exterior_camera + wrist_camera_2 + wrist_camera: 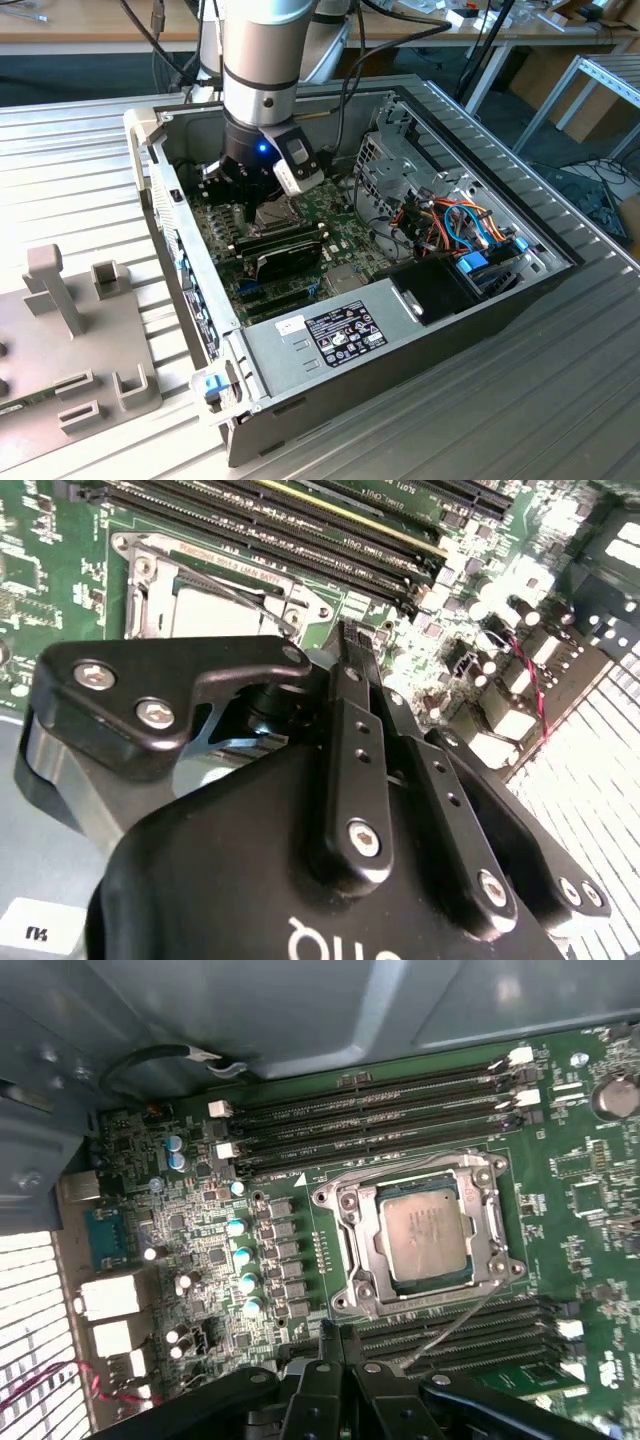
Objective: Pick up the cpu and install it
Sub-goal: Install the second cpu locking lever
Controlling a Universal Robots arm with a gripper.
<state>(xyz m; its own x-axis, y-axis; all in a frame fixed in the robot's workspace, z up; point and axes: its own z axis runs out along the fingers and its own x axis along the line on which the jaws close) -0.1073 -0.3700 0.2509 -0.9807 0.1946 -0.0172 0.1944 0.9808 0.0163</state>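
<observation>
The cpu point(425, 1235), a small square chip with a dull silver-grey top, lies flat inside the metal socket frame point(348, 1250) on the green motherboard point(590, 1190). In the second wrist view its pale top point(215, 615) shows just beyond the fingertips. My gripper point(338, 1345) hovers beside the socket, apart from the chip, fingers together with nothing between them; its fingertips point(352, 645) point down at the board. In the exterior view the gripper point(248, 188) reaches into the open computer case over the board's far end. A thin wire lever point(450, 1325) runs from the socket toward the fingers.
Memory slots point(400, 1110) run along both sides of the socket. A black oblong module point(285, 250) lies mid-board, with the power supply point(330, 335) in front. A drive cage point(385, 170) and coloured cables point(460, 225) fill the exterior view's right. Case walls point(175, 230) surround everything.
</observation>
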